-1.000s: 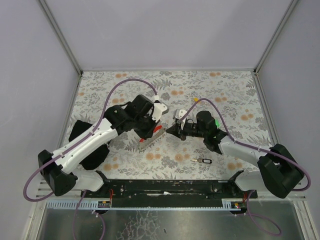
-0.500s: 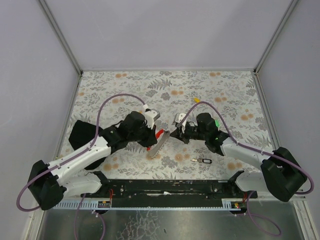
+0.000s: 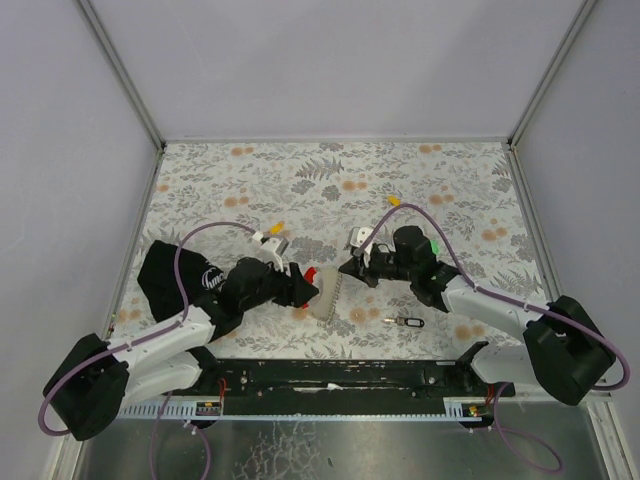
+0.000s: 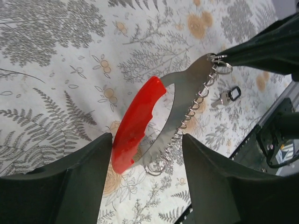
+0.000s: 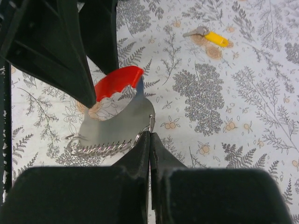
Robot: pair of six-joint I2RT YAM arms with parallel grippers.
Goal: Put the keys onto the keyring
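Overhead, floral-print table (image 3: 450,190), plain grey walls (image 3: 340,60)

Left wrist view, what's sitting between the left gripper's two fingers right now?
The keyring: its red loop lies in the gap between the left gripper fingers, the grey piece running on toward the right gripper. The left wrist view shows it.

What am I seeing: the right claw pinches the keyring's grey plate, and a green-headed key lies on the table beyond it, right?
Not quite: that key is yellow-headed, as the right wrist view shows. The right claw does pinch the keyring's grey plate.
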